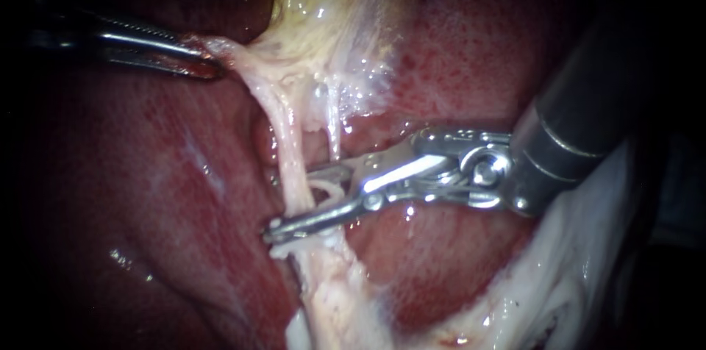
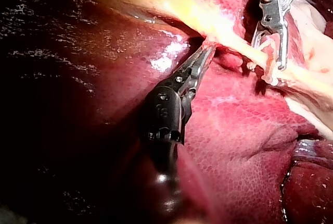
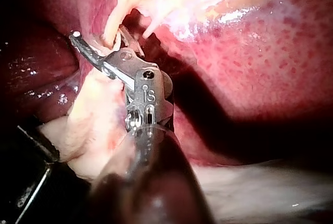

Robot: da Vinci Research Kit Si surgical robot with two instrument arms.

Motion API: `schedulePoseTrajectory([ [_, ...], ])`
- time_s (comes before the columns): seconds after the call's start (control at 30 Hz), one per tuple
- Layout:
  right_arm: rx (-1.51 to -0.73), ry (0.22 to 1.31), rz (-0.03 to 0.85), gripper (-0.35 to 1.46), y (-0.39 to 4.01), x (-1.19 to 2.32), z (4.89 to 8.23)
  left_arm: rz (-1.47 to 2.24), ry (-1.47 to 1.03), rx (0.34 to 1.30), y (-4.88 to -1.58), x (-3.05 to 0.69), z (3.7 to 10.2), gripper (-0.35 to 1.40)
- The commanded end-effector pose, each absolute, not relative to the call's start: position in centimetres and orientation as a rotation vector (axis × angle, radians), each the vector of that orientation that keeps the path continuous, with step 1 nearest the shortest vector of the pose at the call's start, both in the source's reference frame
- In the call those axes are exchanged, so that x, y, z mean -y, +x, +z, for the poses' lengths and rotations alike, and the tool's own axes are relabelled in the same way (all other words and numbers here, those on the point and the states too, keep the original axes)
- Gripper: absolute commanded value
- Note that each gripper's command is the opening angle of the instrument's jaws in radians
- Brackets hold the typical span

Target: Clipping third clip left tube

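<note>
A pale left tube (image 1: 288,148) runs down from the yellowish gallbladder (image 1: 331,4), with a thinner strand (image 1: 334,126) beside it on the right. My right instrument (image 1: 292,201) comes in from the upper right. Its jaws stand open astride the left tube, one on each side, and a gap shows between them. The right wrist view shows the same: the tube (image 3: 110,32) passes between the spread jaws of my right instrument (image 3: 101,34). My left instrument (image 1: 206,63) is shut on the tissue at the gallbladder's neck and holds it out to the left (image 2: 205,52).
Dark red liver (image 1: 147,173) lies all round the tubes. Whitish fatty tissue (image 1: 573,276) spreads under the right instrument's shaft and below the tube. In the left wrist view my right instrument (image 2: 268,57) shows ahead of the left one, across the tube.
</note>
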State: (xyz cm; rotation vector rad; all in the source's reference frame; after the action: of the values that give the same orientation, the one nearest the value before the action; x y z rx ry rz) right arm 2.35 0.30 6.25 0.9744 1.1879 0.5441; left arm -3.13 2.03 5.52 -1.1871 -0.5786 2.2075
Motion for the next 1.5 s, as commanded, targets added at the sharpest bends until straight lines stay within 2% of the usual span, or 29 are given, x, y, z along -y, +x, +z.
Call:
schedulePoseTrajectory([
  [0.03,-1.197,0.978,0.545,0.48,2.36,-0.32,6.22,2.207,-1.187,0.578,-3.13,-2.03,5.52,-0.35],
  [0.23,-1.234,0.993,0.560,0.47,2.42,-0.42,6.05,2.207,-1.186,0.578,-3.14,-2.03,5.53,-0.35],
  [0.63,-1.243,1.011,0.573,0.41,2.43,-0.57,5.73,2.207,-1.186,0.577,-3.14,-2.03,5.53,-0.35],
  [0.8,-1.243,1.014,0.571,0.25,2.40,-0.57,5.71,2.207,-1.186,0.577,-3.14,-2.03,5.53,-0.35],
  [1.03,-1.243,1.017,0.568,-0.16,2.35,-0.56,5.70,2.207,-1.186,0.578,-3.14,-2.03,5.53,-0.35],
  [1.1,-1.243,1.016,0.568,-0.35,2.34,-0.56,5.70,2.207,-1.186,0.578,-3.14,-2.03,5.53,-0.35],
  [1.2,-1.198,1.086,0.642,-0.35,2.29,-0.55,5.69,2.207,-1.186,0.577,-3.14,-2.03,5.53,-0.35],
  [1.5,-1.198,1.083,0.641,-0.35,2.30,-0.52,5.71,2.207,-1.186,0.577,-3.14,-2.04,5.54,-0.35],
])
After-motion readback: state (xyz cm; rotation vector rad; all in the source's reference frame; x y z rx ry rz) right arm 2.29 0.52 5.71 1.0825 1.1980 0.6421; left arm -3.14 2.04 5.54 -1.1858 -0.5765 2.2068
